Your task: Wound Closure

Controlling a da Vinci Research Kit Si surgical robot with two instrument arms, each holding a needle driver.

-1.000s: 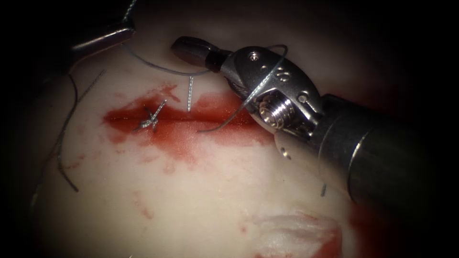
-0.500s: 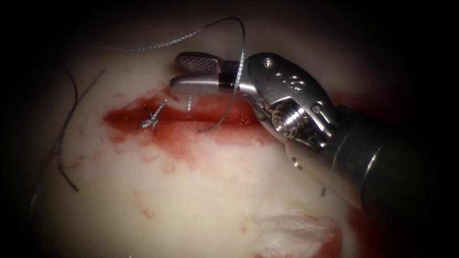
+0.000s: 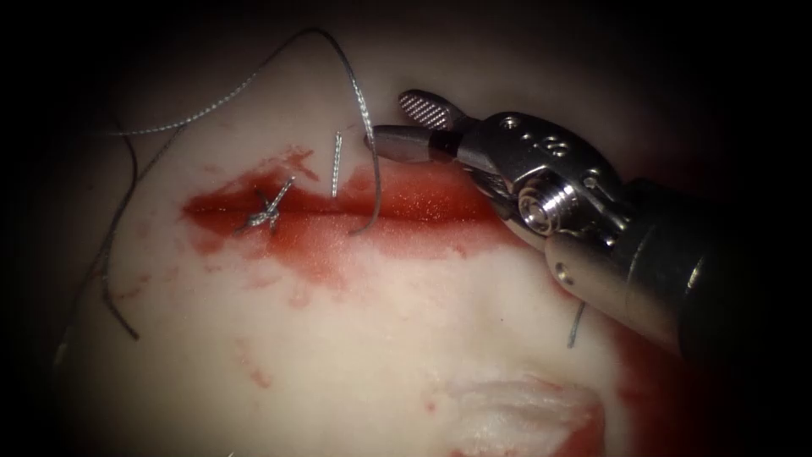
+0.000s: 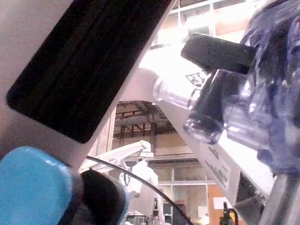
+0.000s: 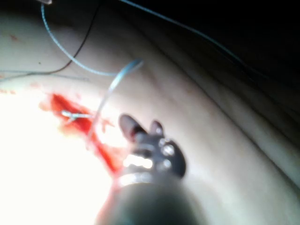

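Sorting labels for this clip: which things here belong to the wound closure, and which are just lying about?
Job: tissue with its cut; thread arching from the cut; tied knot; right tool, jaws open, holding nothing.

Lying about: cut thread ends left of the cut; short piece; red fluid.

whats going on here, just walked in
The right tool hovers over the cut in the tissue with its jaws open, holding nothing. A loop of thread arcs up beside its tips and runs down into the cut. A tied knot with short cut ends sits at the cut's left end, amid red fluid. More thread lies loose on the tissue left of the cut.
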